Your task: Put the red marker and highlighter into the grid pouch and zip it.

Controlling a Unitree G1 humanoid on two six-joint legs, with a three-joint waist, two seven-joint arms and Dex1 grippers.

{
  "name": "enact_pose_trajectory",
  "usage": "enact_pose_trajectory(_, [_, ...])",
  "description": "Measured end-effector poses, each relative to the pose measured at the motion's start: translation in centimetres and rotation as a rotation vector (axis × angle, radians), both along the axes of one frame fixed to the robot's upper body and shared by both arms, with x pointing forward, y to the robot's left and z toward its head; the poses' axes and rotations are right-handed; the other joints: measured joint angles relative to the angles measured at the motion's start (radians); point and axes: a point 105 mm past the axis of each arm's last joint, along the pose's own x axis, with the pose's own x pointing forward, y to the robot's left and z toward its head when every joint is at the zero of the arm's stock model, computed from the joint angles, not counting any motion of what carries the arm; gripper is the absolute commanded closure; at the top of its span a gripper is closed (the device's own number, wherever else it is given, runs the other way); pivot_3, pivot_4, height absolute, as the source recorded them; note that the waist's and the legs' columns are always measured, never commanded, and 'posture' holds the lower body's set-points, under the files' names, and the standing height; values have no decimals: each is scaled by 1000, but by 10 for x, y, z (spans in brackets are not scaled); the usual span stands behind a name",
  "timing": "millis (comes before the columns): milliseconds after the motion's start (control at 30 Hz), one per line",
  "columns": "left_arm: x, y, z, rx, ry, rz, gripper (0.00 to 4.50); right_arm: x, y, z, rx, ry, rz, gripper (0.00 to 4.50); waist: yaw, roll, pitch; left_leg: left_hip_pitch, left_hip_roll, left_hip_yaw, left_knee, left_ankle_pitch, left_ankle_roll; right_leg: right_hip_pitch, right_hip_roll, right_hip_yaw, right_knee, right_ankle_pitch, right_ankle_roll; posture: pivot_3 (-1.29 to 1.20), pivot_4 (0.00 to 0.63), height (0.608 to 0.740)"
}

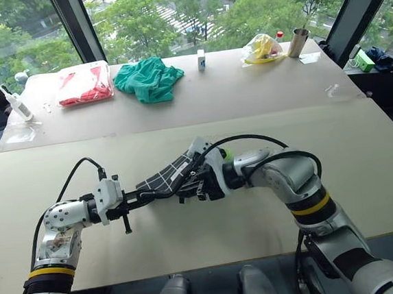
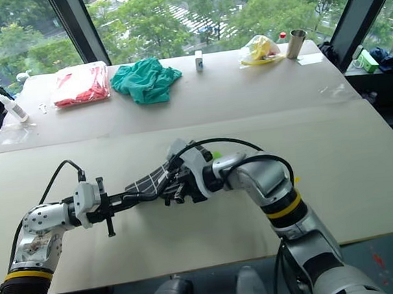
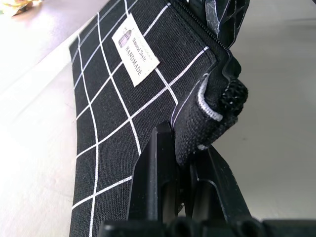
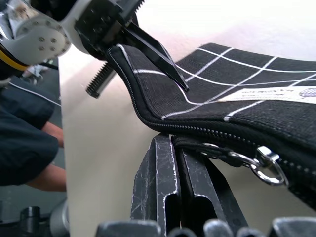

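The left gripper (image 1: 148,199) is clamped on one end of the grid pouch (image 1: 168,176), its two black fingers (image 3: 155,182) pinched tight on the fabric at the zipper's end. The right gripper (image 1: 194,186) is closed at the pouch's other side; in its wrist view its fingers (image 4: 157,182) press together just below the zipper line, with the black zipper pull (image 4: 224,154) and its metal ring (image 4: 267,165) (a small silver loop) lying right beside them. Whether they pinch the pull itself cannot be told. The pouch hangs between the two grippers, lifted off the tan table (image 1: 364,173) at its held end and sloping up toward the right gripper. A white label (image 3: 135,50) reading "HANDMADE" is sewn to the pouch's face. A spot of bright green (image 1: 227,156) shows just beside the pouch, at the right wrist; what it is cannot be told.

Well beyond the pouch, near the table's far edge, lie a crumpled teal cloth (image 1: 149,79), a clear bag of red items (image 1: 85,84), a small white box (image 1: 201,60), a yellow bag (image 1: 262,48) and a metal cup (image 1: 299,41).
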Motion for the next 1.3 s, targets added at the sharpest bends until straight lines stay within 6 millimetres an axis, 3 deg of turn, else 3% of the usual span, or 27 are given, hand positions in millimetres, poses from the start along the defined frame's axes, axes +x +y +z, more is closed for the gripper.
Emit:
enact_pose_trajectory(167, [0,-1,0,-2,0,-3,4500,-3,2,1,14,39,18,4480,0,0,0,0,0,0,0,0,0,0,0,0,0,0,0,0,150,740])
enact_pose_trajectory(500, [0,0,-1,-1,4,-2,4500,0,-12,-44,-167,49,26,4480,-1,0,0,0,0,0,0,0,0,0,0,0,0,0,0,0,150,740])
enact_pose_trajectory(600, [-1,-1,-2,-1,4,-3,4500,2,-8,-40,-133,61,20,4480,-5,0,0,0,1,0,0,0,0,-1,0,0,0,0,0,0,150,740])
enact_pose_trajectory(800, [-3,-1,-1,-4,-2,-3,4500,-4,13,-8,1,82,58,4480,-5,0,0,0,0,0,0,0,0,-1,0,0,1,0,0,0,150,740])
enact_pose_trajectory(967, [-3,-2,-1,-1,1,-9,4500,-11,15,-11,-7,129,76,4480,0,0,0,0,0,0,0,0,0,-1,0,0,1,0,0,0,150,740])
enact_pose_trajectory(1100, [-2,-3,0,-2,-1,-12,4500,-8,10,-25,-91,115,57,4480,-1,0,0,0,0,0,0,0,0,-1,0,0,1,0,0,0,150,740])
enact_pose_trajectory(1300, [-2,-3,0,-5,-1,-12,4500,-12,26,-26,-65,136,75,4480,-12,0,0,-5,0,0,0,1,-1,-10,0,1,8,0,0,0,150,740])
